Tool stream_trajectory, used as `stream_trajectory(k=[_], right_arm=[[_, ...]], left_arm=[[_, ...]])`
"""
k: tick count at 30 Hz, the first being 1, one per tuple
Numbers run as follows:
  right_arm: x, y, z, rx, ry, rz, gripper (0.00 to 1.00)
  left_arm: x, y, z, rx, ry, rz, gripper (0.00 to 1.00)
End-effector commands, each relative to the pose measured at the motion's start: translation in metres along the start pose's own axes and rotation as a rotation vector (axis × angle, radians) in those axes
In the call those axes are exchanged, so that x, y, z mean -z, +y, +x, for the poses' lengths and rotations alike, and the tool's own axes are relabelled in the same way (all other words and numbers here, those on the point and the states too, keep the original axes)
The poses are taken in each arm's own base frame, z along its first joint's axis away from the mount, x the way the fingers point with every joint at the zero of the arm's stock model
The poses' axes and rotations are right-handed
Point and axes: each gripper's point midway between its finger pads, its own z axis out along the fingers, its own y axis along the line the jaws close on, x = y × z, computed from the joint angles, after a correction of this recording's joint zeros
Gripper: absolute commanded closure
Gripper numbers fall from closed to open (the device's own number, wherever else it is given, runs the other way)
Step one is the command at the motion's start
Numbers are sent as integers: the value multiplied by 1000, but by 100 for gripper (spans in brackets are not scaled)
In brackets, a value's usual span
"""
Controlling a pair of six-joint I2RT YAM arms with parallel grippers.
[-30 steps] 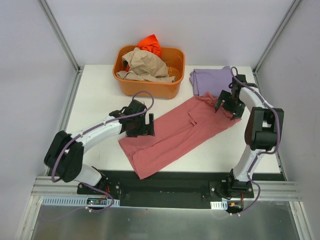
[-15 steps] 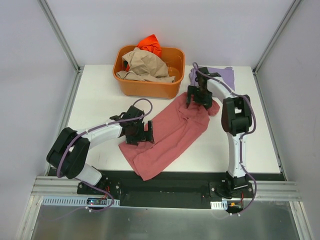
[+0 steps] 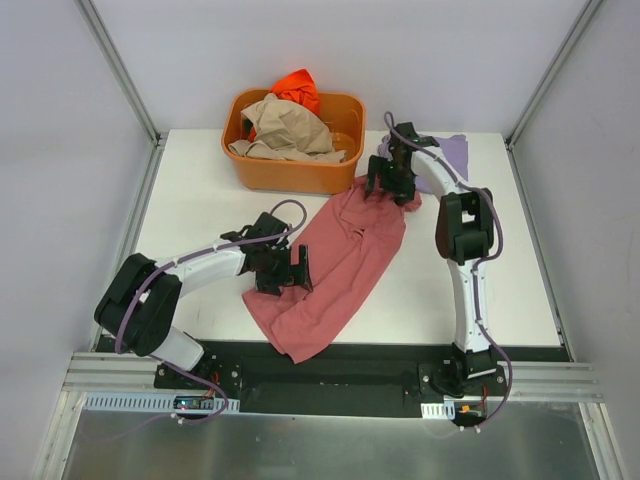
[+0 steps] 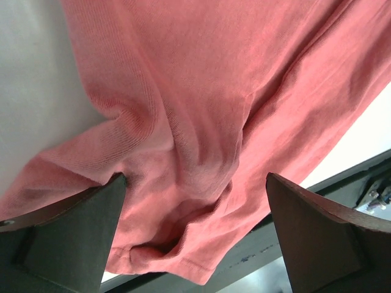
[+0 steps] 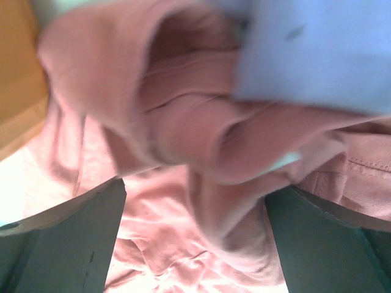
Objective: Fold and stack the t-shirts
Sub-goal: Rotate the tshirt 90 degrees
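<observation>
A dusty rose-red t-shirt (image 3: 340, 255) lies rumpled and diagonal across the table's middle. My left gripper (image 3: 298, 270) is low over its lower left part; in the left wrist view (image 4: 195, 244) the jaws stand wide apart with bunched red cloth (image 4: 201, 122) between them. My right gripper (image 3: 390, 183) is at the shirt's upper end, beside the folded lavender t-shirt (image 3: 445, 155). In the right wrist view (image 5: 195, 244) its jaws also stand wide apart over bunched red cloth (image 5: 183, 134), with the lavender shirt (image 5: 317, 55) just beyond.
An orange plastic tub (image 3: 290, 177) stands at the back, close to my right gripper, and holds a tan shirt (image 3: 290, 125) and a bright orange one (image 3: 297, 88). Its wall shows in the right wrist view (image 5: 18, 73). The table's black front rail (image 4: 366, 177) runs below the shirt's hem.
My right gripper has swung from the right side leftward and back toward the tub, and the shirt's upper end moved with it and bunched up. My left gripper shifted slightly on the cloth.
</observation>
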Motion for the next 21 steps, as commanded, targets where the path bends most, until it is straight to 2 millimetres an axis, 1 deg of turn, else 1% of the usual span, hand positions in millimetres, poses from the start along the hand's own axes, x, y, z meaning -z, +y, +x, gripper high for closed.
stream_trajectory(k=[1, 3, 4, 5, 7, 9, 11, 14, 15, 18, 21], right_arm=[[-5, -47, -46, -88, -87, -17, 4], [-5, -55, -61, -81, -119, -40, 4], [-5, -55, -65, -71, -124, -58, 4], [-3, -51, -69, -48, -130, -87, 4], [7, -40, -70, -20, -131, -131, 4], [24, -33, -68, 50, -151, -145, 4], [41, -30, -60, 78, -158, -135, 4], [68, -23, -45, 113, -181, -116, 4], [80, -21, -41, 123, -196, -97, 4], [109, -24, -23, 121, -228, -30, 4], [131, -28, 2, 135, -259, 39, 4]], left_arm=[[-13, -6, 23, 8, 119, 20, 1], [-15, -17, 20, -13, 128, 51, 1], [-14, -23, 17, -26, 126, 63, 1], [-12, -27, 13, -33, 113, 71, 1], [-6, -28, 7, -42, 69, 63, 1], [3, -29, -1, -58, 16, 55, 1], [14, -26, -6, -71, -28, 31, 1], [32, -10, -9, -63, -98, -54, 1], [40, -2, -11, -50, -133, -100, 1], [59, 31, -8, 9, -198, -244, 1], [69, 57, 0, 113, -223, -305, 1]])
